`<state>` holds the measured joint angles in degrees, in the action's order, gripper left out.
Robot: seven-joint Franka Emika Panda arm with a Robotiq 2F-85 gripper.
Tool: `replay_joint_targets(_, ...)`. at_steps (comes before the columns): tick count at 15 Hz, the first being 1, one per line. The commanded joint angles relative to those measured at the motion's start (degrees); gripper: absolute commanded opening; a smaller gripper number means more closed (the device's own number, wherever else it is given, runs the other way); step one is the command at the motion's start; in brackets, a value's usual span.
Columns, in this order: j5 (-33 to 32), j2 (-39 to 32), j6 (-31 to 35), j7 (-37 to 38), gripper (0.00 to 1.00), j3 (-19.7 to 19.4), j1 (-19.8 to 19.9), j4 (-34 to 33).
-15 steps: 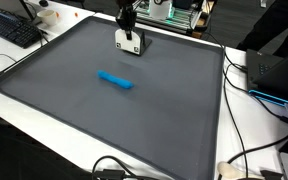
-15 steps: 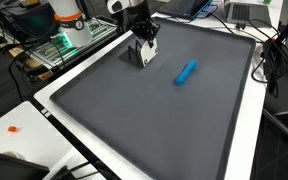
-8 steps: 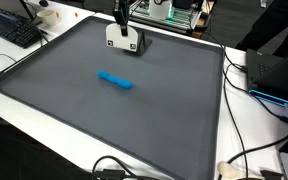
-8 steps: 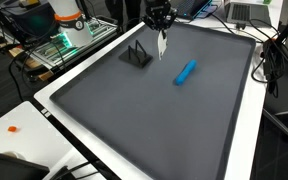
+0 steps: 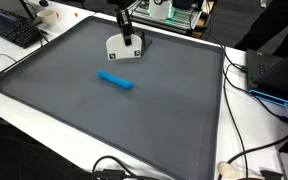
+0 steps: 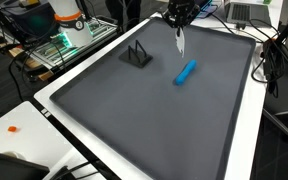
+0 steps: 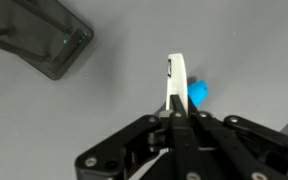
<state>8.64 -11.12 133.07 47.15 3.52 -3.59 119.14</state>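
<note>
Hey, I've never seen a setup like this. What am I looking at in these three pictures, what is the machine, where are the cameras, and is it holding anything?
This is a robot arm that ends in a black two-fingered gripper. Two of the pictures come from cameras standing outside the robot, looking at the same work surface from different places. The third comes from a camera on the robot's wrist and looks along the fingers.

The surface is a large dark grey mat. Two things lie on it: a small blue cylinder-shaped object and a dark angular stand.

The gripper is shut on a thin white flat piece, which points down towards the mat. It is close to the blue object and well apart from the stand. I cannot tell what exactly the white piece is.
</note>
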Motion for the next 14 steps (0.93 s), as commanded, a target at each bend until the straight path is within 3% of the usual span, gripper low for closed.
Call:
replay_joint_targets(1,-3.43,-6.79,-5.01,-7.49,0.01,-0.57,-1.14,-7.89)
replay_joint_targets(9,-10.02,-14.5,-13.04,-25.68,0.01,-1.35,-3.08,-19.13)
replay_joint_targets(14,-11.02,-16.8,-16.5,-29.77,0.01,-1.29,-3.98,-22.66)
